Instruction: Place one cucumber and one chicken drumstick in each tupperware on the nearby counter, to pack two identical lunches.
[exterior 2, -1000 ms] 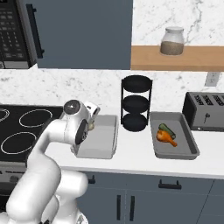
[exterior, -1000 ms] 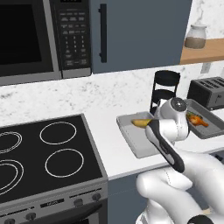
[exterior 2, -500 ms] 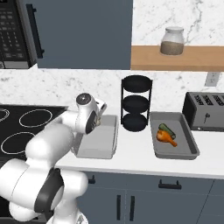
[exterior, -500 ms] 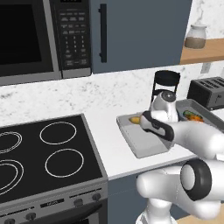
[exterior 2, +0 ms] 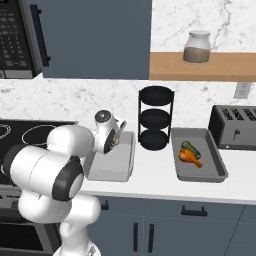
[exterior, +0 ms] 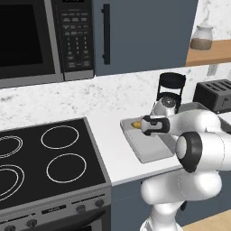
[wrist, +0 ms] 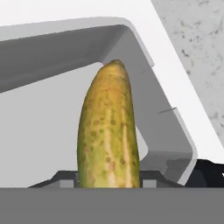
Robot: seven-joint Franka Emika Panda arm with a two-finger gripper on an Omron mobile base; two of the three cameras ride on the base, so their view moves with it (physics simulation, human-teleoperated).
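Claw (exterior: 138, 125) is clamped on a cucumber (wrist: 108, 131), holding it over the back corner of the near tupperware (exterior 2: 116, 167) on the counter (exterior 2: 155, 185). The other tupperware (exterior 2: 212, 165) has 1 cucumber (exterior 2: 190, 148) and 1 drumstick (exterior 2: 189, 157).

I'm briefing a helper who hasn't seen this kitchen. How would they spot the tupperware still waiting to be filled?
On the white counter, find the black tiered rack. The tupperware just left of it, stovetop side, has a bare floor; the one right of the rack already holds food.
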